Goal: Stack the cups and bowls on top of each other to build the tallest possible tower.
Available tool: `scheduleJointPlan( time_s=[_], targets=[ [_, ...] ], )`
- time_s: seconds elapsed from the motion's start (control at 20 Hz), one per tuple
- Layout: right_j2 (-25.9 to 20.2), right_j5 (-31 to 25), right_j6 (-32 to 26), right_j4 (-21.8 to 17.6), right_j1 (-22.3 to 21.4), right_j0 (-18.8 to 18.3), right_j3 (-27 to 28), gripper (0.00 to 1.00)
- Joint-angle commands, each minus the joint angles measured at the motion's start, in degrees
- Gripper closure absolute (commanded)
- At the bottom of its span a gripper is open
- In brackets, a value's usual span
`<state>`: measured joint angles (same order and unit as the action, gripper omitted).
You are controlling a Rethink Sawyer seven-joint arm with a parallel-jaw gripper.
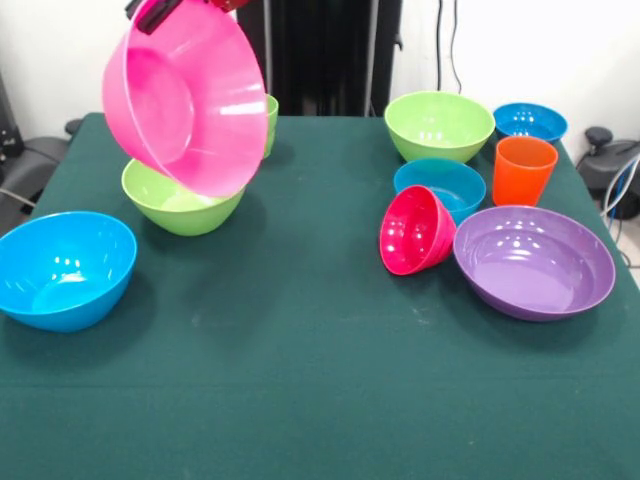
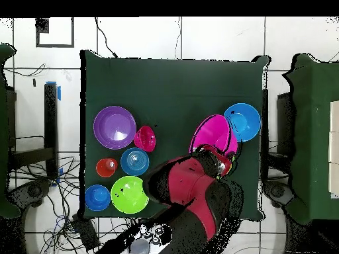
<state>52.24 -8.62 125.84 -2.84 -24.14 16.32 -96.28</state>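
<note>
Big pink bowl (image 1: pixel 190 95) tilted in clamped gripper (image 1: pixel 160 12)

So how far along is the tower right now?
Nothing looks stacked yet. In hand: the gripper holds the big pink bowl tilted in the air above a lime bowl. Still loose on the table: the left blue bowl, red-pink bowl on its side, purple bowl, orange cup, and the others behind.
</note>
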Motion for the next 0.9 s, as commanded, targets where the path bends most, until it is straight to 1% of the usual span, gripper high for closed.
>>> scheduleJointPlan(
  time_s=[0.05, 0.15, 0.3, 0.4, 0.45, 0.6, 0.75, 0.9],
  targets=[
    [0.0, -6.5, 10.9, 4.1, 6.1, 1.5, 2.6, 1.00],
    [0.8, -6.0, 11.7, 5.0, 7.5, 1.9, 2.7, 1.00],
    [2.1, -7.1, 11.5, 6.3, 9.4, 2.5, 3.3, 1.00],
    [3.7, -7.4, 12.2, 7.5, 11.5, 3.1, 3.8, 1.00],
    [4.9, -7.6, 13.0, 8.4, 13.4, 3.5, 4.3, 1.00],
    [7.4, -8.4, 13.9, 10.5, 17.2, 4.3, 5.2, 1.00],
    [13.9, -10.8, 15.4, 12.8, 25.8, 6.8, 7.3, 1.00],
    [17.7, -11.9, 16.4, 14.8, 30.6, 8.1, 8.0, 1.00]
  ],
)
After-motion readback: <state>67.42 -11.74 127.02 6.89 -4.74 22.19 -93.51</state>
